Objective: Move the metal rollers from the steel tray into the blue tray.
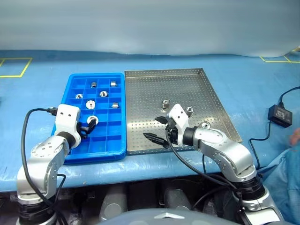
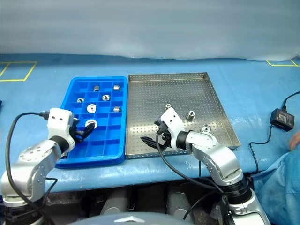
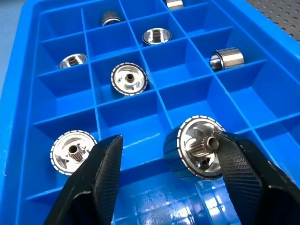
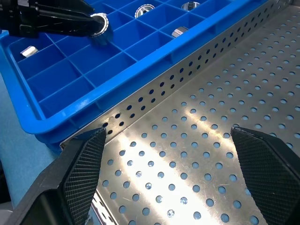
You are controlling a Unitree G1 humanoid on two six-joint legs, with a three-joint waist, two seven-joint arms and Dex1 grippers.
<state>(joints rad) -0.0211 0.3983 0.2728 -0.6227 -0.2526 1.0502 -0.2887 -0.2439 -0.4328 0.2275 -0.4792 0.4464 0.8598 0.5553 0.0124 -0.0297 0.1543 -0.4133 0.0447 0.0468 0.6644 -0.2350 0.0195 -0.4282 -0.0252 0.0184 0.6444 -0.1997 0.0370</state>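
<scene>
Blue tray [image 1: 75, 79] is lying beside the steel tray [image 1: 213, 101], eight metal rollers [image 3: 129, 78] in it, three on steel. Left gripper [image 3: 164, 164] is gaping partway, one finger touching a roller. Right gripper [image 4: 168, 164] is hanging wide, empty, over steel.

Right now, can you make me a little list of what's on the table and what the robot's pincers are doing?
Blue tray: eight shiny rollers in its squares
Steel tray: three rollers left
Left pincer: fingers apart, over the blue tray, one finger against a roller
Right pincer: wide open, empty, low over the steel tray near the blue tray's edge
Table cover: blue
</scene>
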